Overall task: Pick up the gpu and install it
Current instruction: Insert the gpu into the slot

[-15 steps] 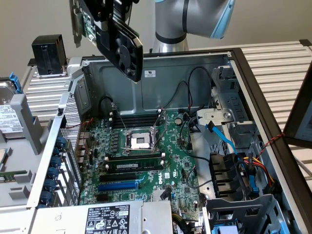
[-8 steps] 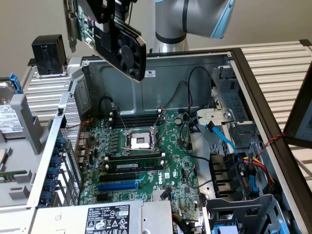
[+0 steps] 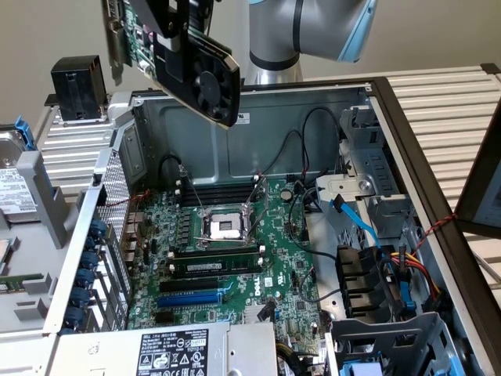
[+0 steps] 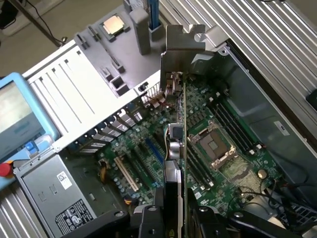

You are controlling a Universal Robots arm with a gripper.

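Observation:
The gpu [image 3: 200,74], a small green card with a black shroud, a round fan and a silver end bracket, hangs tilted in the air above the back left corner of the open computer case. My gripper [image 3: 174,19] is shut on it near the top edge of the exterior view. In the wrist view the gpu [image 4: 177,134] is seen edge-on, its silver bracket [image 4: 184,44] pointing away from me, and my gripper [image 4: 176,220] clamps it from both sides. Below lies the large green motherboard [image 3: 258,243] with its blue slot [image 3: 192,298] and CPU socket [image 3: 223,227].
A RAM stick [image 3: 211,266] sits in a slot near the socket. The power supply [image 3: 172,348] fills the case's near left, and a drive cage [image 3: 391,337] with cables [image 3: 399,266] stands on the exterior view's right. A hard drive [image 3: 12,180] lies outside the case.

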